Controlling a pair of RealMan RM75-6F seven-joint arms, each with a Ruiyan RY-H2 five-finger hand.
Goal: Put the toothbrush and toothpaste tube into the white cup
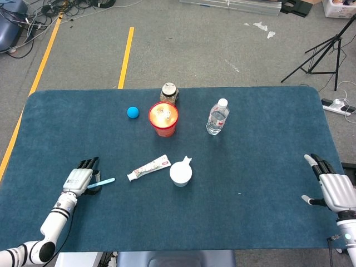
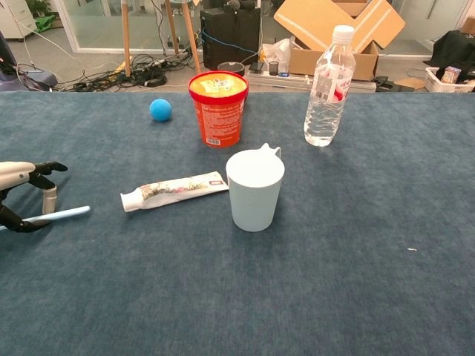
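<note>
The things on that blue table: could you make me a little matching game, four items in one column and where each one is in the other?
1. toothbrush
2. toothpaste tube
3. white cup
4. blue ball

A. lying flat on the cloth, just left of the cup
B. held in the left hand
C. left of the red tub
D. standing upright, empty

Pairs: 1-B, 2-A, 3-D, 4-C

Bright, even light; soft shadows; sharp focus throughout.
</note>
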